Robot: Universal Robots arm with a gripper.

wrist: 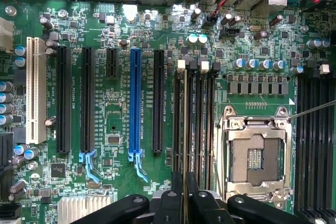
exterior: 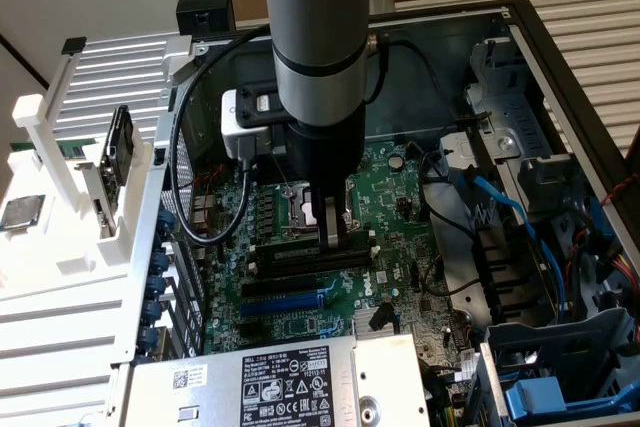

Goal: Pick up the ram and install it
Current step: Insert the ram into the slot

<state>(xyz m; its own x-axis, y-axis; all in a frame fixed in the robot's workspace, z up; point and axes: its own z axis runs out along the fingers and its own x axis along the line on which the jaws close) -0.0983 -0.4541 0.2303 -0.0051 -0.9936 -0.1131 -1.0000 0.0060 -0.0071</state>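
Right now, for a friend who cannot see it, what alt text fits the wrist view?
The robot's fingers grip the ram, a thin stick seen edge-on, lined up along the black memory slots beside an empty processor socket. A green motherboard with black and blue slots lies beneath.

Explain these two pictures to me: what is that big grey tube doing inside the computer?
The grey tube is a robot arm reaching down into an open computer case. One picture comes from a camera off to the side; the other from a camera on the arm's wrist, looking at the green motherboard. At the arm's tip is a gripper, pinched shut on the ram, a thin memory stick seen edge-on. It is lined up along the black memory slots, beside the square processor socket. Whether it is pushed in yet, I cannot tell.
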